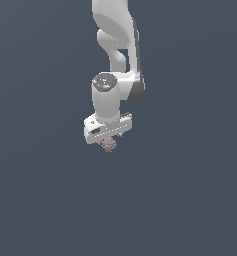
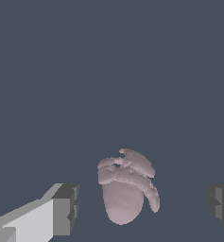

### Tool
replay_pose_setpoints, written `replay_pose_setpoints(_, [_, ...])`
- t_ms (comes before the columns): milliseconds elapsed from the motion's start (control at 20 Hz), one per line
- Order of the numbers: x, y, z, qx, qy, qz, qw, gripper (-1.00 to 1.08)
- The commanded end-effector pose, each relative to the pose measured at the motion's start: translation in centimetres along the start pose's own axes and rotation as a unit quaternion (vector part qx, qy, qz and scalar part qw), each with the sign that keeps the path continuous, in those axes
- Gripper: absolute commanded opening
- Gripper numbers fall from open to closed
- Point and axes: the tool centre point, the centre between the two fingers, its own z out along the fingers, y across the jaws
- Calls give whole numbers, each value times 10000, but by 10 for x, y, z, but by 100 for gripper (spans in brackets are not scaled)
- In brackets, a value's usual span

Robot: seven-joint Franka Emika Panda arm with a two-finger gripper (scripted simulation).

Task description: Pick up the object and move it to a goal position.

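Object: the object [image 2: 125, 191] is a dull pink-mauve lumpy blob with ridged folds over a rounded end. In the wrist view it sits in the gap between my two fingers, touching neither.
Object from outside: in the exterior view the object [image 1: 108, 145] shows as a tiny pink speck directly under my claw, partly hidden by it.
Claw: my claw [image 2: 142, 212] stands spread wide, with one grey pad [image 2: 66, 209] on one side of the blob and the other at the far edge of the wrist view, well clear of it.
Claw from outside: the claw [image 1: 109, 138] points straight down from my white arm [image 1: 115, 45].
Surface: plain dark slate-blue all around; I cannot tell whether the blob rests on it.
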Motion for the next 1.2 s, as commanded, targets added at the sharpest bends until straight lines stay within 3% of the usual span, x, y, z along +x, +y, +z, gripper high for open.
replay_pose_setpoints(0, [-5, 0, 6, 3, -11, -334, 9994, 100])
replay_pose_setpoints(550, [-21, 1, 25, 27, -37, -1330, 9911, 100])
replay_pose_setpoints(1150, [-25, 1, 32, 34, -42, -1522, 9883, 100])
